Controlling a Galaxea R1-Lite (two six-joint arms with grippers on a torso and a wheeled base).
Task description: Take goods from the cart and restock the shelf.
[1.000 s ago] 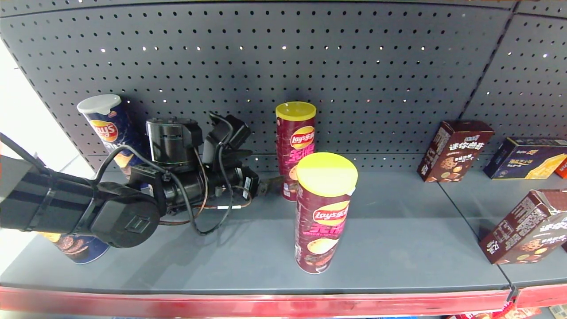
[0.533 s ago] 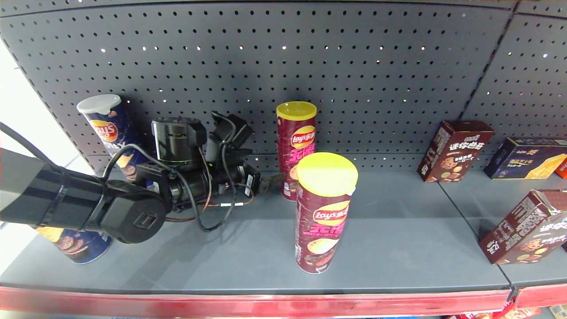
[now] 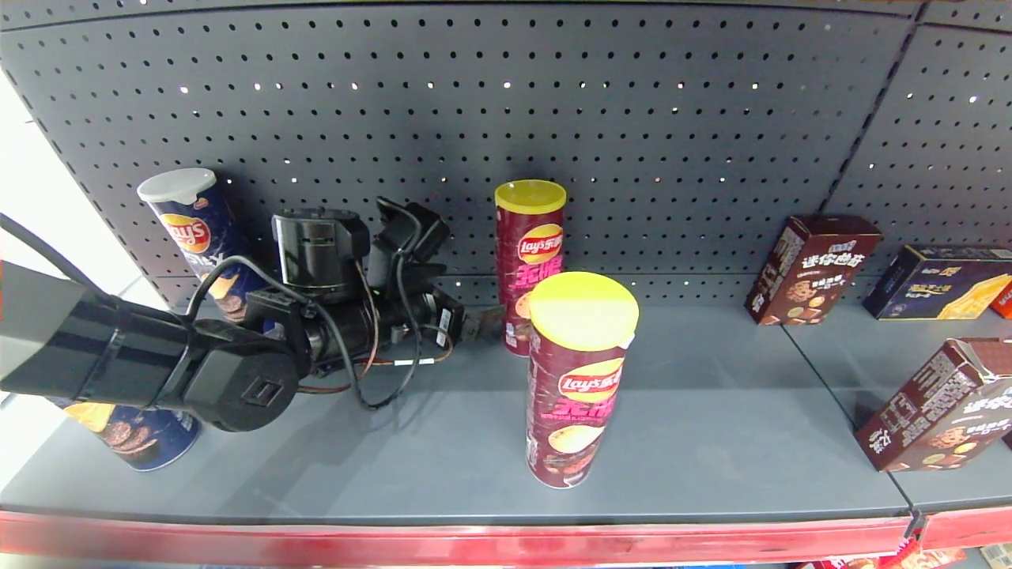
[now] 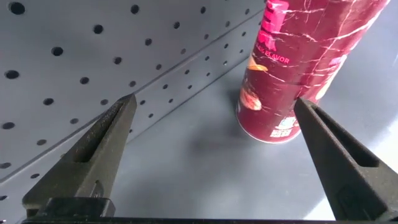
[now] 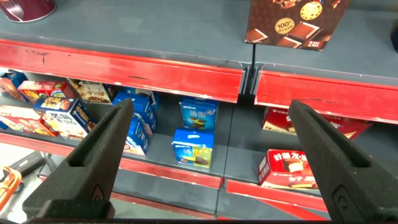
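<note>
Shifted a little since a second ago, the left claw (image 3: 484, 322) is released, fingers spread, with the rear maroon chip can (image 3: 529, 265) upright on the shelf (image 3: 711, 427) just ahead of its tips, yellow lid on. A second maroon chip can (image 3: 577, 379), also lidded, stands nearer the front and to the claw's right. The right claw (image 5: 211, 104) gapes too, grasping nothing

Back wall: dark grey pegboard panel (image 3: 553, 95), evenly perforated, with light showing through some holes. A vertical upright (image 3: 874, 126) separates it from a second panel to the right. The shelf (image 3: 711, 427) has a matt grey deck and a red strip (image 3: 474, 545) along its front edge. Lower shelves (image 5: 168, 169) beneath are likewise red-edged. Bright white light (image 3: 32, 205) lies beyond the left end.
</note>
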